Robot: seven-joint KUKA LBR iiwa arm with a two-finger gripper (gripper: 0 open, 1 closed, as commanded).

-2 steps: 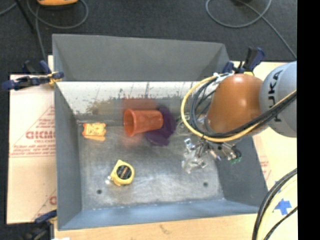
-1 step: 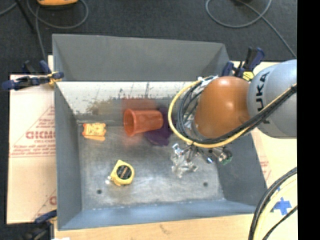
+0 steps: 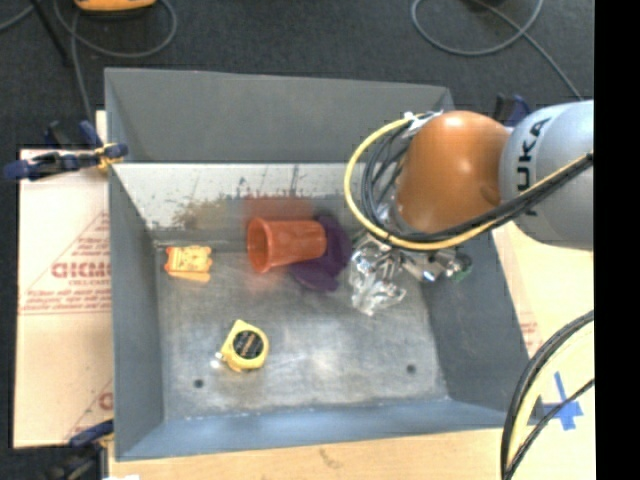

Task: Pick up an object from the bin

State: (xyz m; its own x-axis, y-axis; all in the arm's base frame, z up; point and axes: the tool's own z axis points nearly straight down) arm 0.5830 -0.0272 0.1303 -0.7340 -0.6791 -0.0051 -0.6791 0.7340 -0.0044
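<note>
**Tool (image 3: 412, 264) right of the orange cup (image 3: 287, 244)**

You see the cup on its side in the bin (image 3: 300, 183), a purple thing (image 3: 325, 264) touching its right. A clear crumpled thing (image 3: 376, 282) lies just beyond, at the tool.

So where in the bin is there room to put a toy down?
The widest bare floor is at the front, between the yellow tape measure and the right wall. It's crowded at the back, where the orange cup, purple thing and gripper bunch together.

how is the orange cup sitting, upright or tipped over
Tipped over: the orange cup lies on its side, open mouth facing the view's left, base toward a purple thing.
</note>
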